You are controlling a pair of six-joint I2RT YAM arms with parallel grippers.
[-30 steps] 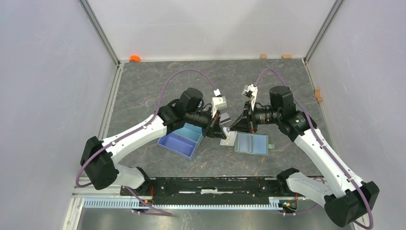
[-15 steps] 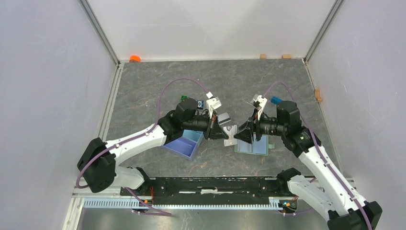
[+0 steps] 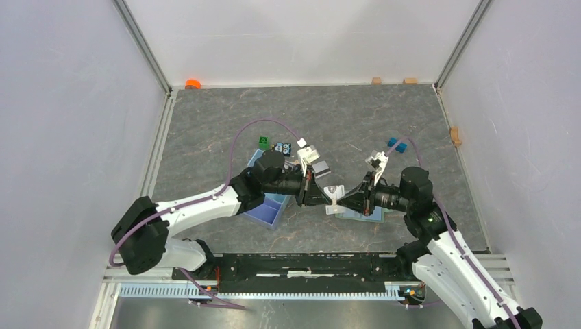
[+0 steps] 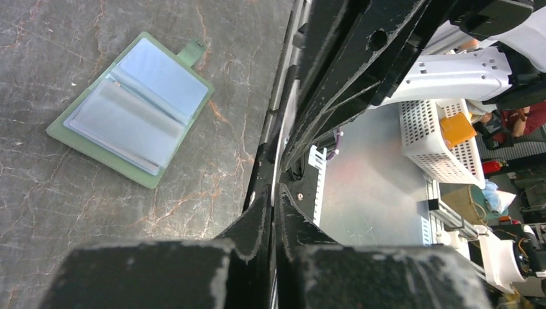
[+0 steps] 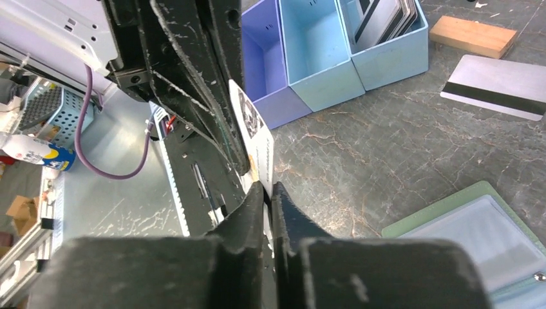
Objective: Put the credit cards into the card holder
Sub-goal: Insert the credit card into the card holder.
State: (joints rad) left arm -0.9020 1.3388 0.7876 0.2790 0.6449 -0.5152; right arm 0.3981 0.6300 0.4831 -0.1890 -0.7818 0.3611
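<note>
Between both grippers (image 3: 322, 197) (image 3: 342, 200) hangs one pinched credit card (image 3: 333, 197).

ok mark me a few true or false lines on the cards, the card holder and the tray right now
1. The card holder lies open on the table. True.
2. The left tool and right tool both pinch one white card in the air. True.
3. The striped card is inside the card holder. False: it lies on the table near a wooden block.
4. Every compartment of the tray is empty. False: an end compartment holds cards.
</note>
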